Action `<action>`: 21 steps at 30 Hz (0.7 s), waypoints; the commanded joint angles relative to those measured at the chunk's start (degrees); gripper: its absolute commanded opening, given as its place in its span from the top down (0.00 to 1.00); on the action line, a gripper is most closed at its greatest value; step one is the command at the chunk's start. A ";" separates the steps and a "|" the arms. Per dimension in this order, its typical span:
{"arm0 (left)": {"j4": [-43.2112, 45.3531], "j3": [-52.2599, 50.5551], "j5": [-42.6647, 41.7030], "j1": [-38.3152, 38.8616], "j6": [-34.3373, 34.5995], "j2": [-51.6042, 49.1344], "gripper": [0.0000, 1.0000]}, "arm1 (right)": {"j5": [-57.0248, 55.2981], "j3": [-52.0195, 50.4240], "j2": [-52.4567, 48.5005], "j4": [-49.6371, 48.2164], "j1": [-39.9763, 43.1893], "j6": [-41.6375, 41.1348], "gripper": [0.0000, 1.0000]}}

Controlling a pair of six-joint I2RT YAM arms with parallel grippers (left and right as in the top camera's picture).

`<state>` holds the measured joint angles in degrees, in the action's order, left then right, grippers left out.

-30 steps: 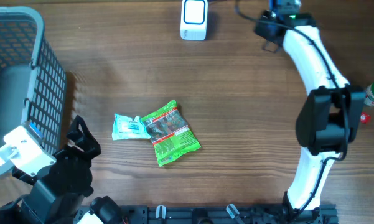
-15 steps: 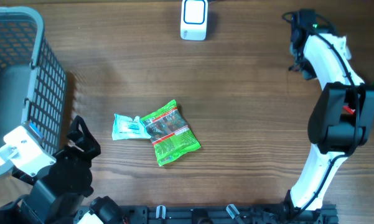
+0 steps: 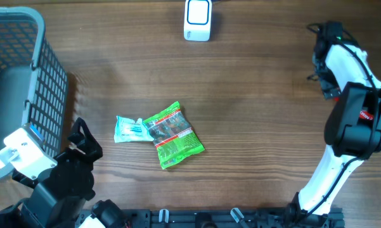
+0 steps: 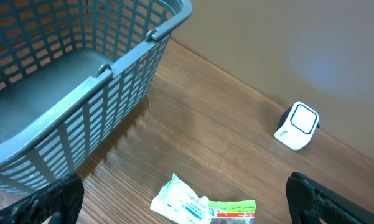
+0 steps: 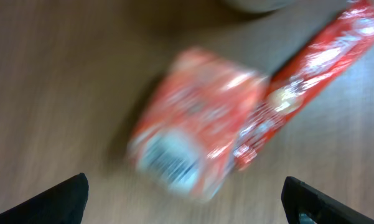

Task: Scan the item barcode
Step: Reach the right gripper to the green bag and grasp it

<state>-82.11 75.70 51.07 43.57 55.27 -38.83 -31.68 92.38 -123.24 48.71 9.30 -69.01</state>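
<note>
Right wrist view blurs the red box (image 5: pixel 196 132) — print unreadable.

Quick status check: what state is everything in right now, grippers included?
Left gripper: open, empty.
Right gripper: open, empty.
Basket: upright, empty.
Scanner: standing, untouched.
Green packet: lying flat.
Pale blue packet: flat, touching green packet.
Red box: lying on table, blurred.
Red packet: lying against red box.

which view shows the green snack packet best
Overhead: the green snack packet shows whole there, its printed face up. The left wrist view catches only a strip of it at the frame's bottom edge; the right wrist view does not show it.
</note>
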 commanded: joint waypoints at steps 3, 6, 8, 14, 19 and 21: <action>0.00 -0.35 0.33 0.42 0.70 -0.33 0.00 | 7.26 3.30 12.57 -1.60 -10.32 16.06 0.00; 0.00 -0.35 0.33 0.42 0.70 -0.33 0.00 | 25.27 3.30 16.11 -3.52 -15.21 38.71 0.00; 0.00 -0.35 0.33 0.42 0.70 -0.33 0.00 | 47.93 3.19 16.26 -1.62 -18.23 53.72 0.00; 0.00 -0.35 0.33 0.42 0.70 -0.33 0.00 | 66.51 -5.01 15.32 3.63 -24.37 67.54 0.00; 0.00 -0.35 0.33 0.42 0.70 -0.33 0.00 | 74.42 -17.31 15.06 -5.38 -28.15 64.87 0.00; 0.00 -0.35 0.33 0.42 0.70 -0.33 0.00 | 79.30 -21.66 14.88 -9.77 -30.23 64.81 0.00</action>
<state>-82.13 75.70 51.07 43.57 55.27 -38.83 35.27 76.51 -106.83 42.92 -18.02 -6.63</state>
